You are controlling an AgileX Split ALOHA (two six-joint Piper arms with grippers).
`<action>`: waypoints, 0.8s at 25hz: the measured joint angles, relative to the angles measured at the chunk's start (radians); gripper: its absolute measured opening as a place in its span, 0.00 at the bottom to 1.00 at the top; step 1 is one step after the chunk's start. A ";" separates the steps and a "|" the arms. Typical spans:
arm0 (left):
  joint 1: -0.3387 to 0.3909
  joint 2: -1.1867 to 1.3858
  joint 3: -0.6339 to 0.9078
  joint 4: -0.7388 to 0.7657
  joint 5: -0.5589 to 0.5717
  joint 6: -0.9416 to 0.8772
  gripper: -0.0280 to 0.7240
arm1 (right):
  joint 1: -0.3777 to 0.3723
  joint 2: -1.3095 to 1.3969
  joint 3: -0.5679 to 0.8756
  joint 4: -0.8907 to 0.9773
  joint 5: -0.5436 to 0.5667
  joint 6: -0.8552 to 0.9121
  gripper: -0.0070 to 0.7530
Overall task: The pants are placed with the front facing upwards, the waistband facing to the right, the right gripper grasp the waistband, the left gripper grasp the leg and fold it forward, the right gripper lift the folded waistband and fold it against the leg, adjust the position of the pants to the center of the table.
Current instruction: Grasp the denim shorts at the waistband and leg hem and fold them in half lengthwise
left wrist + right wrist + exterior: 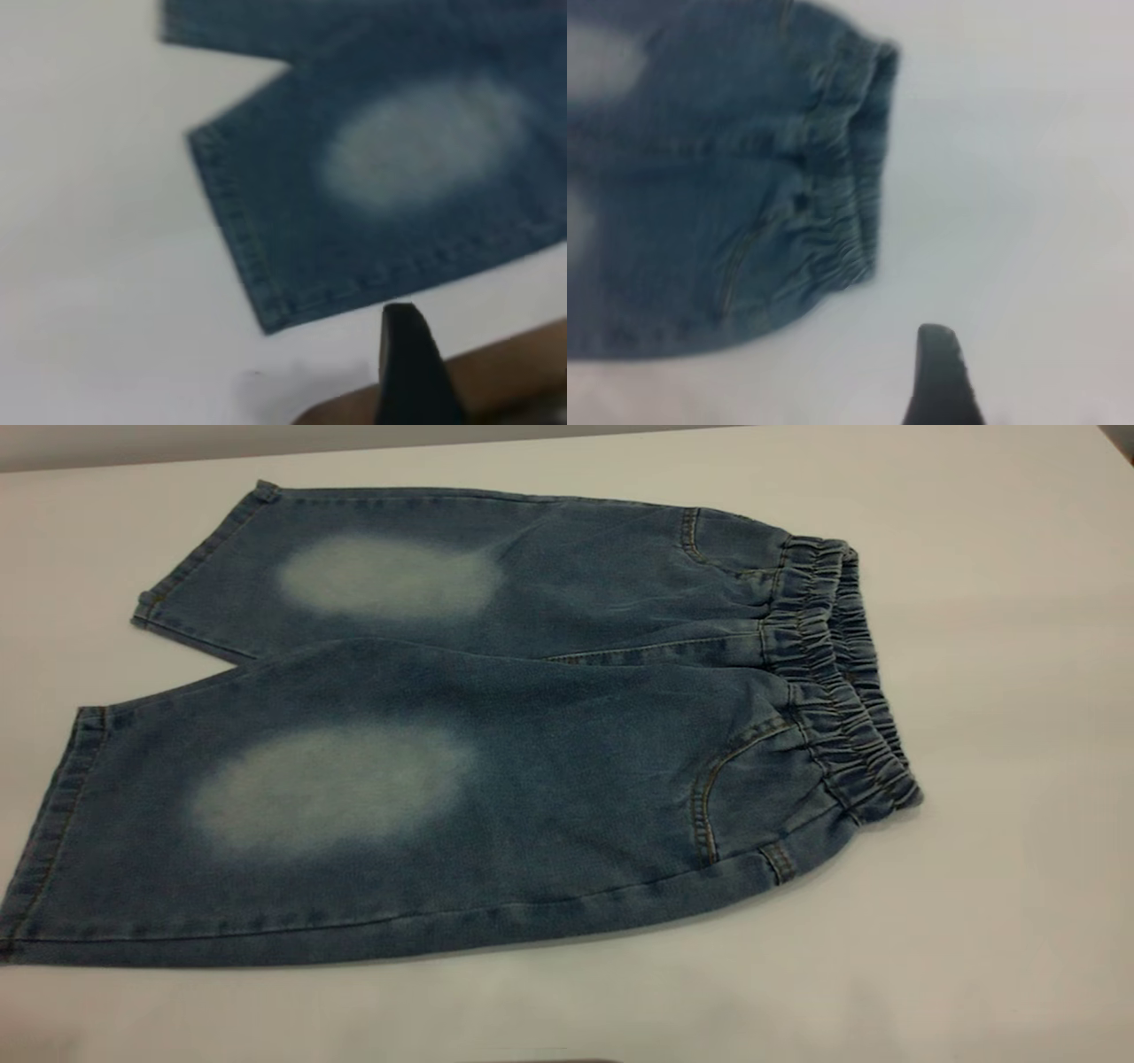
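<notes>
Here the pants (pixel 496 717) lie flat and face-up on the table (pixel 1001 691), waistband (pixel 842 682) toward 3 o'clock, legs toward 9. Only one finger (pixel 407 367) of the left gripper shows, off the near leg hem; likewise the right gripper's finger (pixel 939 376) near the waistband, holding nothing, opening impossible to judge

From the exterior view I see the pants (pixel 496 717) lying flat on the desk (pixel 1001 691), front side up. The waistband (pixel 837 677) is at the right end; both legs extend to the left, one nearer the camera, one behind it, with their hems apart. On my left wrist view, the left gripper (pixel 409 367) sits over bare desk just off the near leg's hem corner. On my right wrist view, the right gripper (pixel 941 376) sits over bare desk near the waistband, not touching it.
</notes>
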 joint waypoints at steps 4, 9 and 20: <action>0.000 0.183 0.000 -0.089 -0.084 0.092 0.61 | 0.000 0.213 0.000 0.081 -0.063 -0.063 0.67; 0.000 0.363 0.000 -0.176 -0.134 0.125 0.69 | 0.000 0.511 0.000 0.198 -0.125 -0.075 0.69; -0.028 0.550 0.000 -0.220 -0.186 0.152 0.70 | 0.000 1.027 -0.004 0.690 -0.333 -0.528 0.64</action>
